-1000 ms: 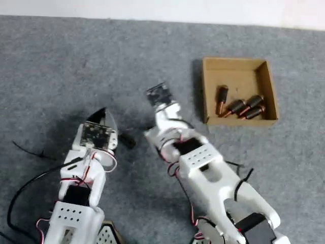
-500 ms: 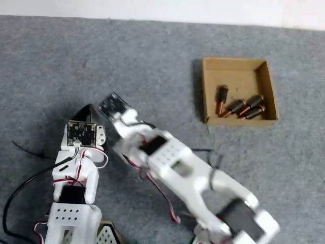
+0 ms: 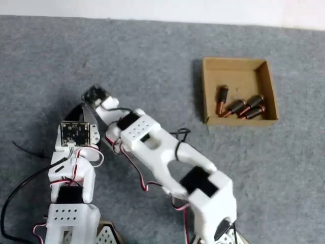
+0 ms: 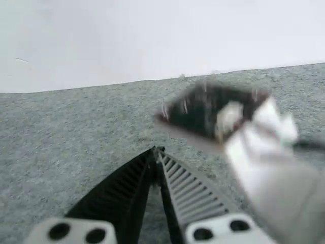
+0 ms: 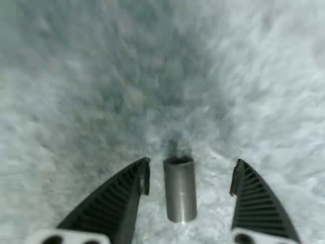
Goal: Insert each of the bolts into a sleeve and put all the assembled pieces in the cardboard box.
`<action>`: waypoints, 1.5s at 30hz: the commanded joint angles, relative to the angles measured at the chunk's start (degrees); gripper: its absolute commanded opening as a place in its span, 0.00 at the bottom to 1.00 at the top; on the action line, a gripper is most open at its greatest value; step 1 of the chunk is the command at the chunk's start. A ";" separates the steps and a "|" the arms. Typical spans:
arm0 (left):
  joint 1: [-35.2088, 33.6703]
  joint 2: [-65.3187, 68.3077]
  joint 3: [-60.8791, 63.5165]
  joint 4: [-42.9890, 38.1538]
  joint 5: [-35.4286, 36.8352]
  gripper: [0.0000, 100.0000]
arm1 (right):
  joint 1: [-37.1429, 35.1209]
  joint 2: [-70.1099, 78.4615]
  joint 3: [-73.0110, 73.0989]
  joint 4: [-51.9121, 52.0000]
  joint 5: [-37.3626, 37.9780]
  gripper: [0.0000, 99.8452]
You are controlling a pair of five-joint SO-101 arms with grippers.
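My right pincer point(image 5: 192, 166) hangs spread over the sleeve point(image 5: 180, 190), which looks light, stiff, smooth and apt to roll, so I'd pinch mid-barrel.

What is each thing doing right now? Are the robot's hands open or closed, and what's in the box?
Sleeve: lying on the grey carpet, not gripped.
Right hand: open, one finger on each side of the sleeve.
Left hand: shut, holding nothing.
Cardboard box: open on top, four assembled pieces lying inside.
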 commanded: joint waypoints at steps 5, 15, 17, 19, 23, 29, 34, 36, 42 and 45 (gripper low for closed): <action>-0.84 0.13 -2.68 -1.23 0.44 0.01 | 0.92 3.38 -4.62 1.45 -0.35 0.24; -0.84 0.13 -2.68 -1.23 0.44 0.01 | 0.84 3.38 -4.62 3.21 -0.35 0.11; -0.84 0.13 -2.68 -1.23 0.44 0.01 | 0.66 3.30 -4.62 4.26 -0.09 0.00; -0.84 0.13 -2.68 -1.23 0.44 0.01 | 1.01 3.30 -4.62 4.79 -0.09 0.02; -0.84 0.04 -2.68 -1.23 0.44 0.01 | 2.07 3.03 -4.97 4.79 -0.09 0.00; -0.75 0.04 -2.68 -1.32 0.44 0.01 | 5.58 -3.21 -4.79 7.69 -0.09 0.00; -0.66 0.04 -2.68 -1.32 0.44 0.01 | 9.10 -11.03 -1.89 7.52 -0.09 0.00; -0.66 0.04 -2.68 -1.32 0.44 0.01 | 10.51 -13.85 0.04 6.64 -0.09 0.00; -0.66 0.04 -2.68 -1.32 0.44 0.01 | 14.81 -22.99 8.13 1.10 -0.35 0.00; -0.57 0.04 -2.68 -1.32 0.44 0.01 | 17.01 -28.70 13.41 -1.80 -0.35 0.00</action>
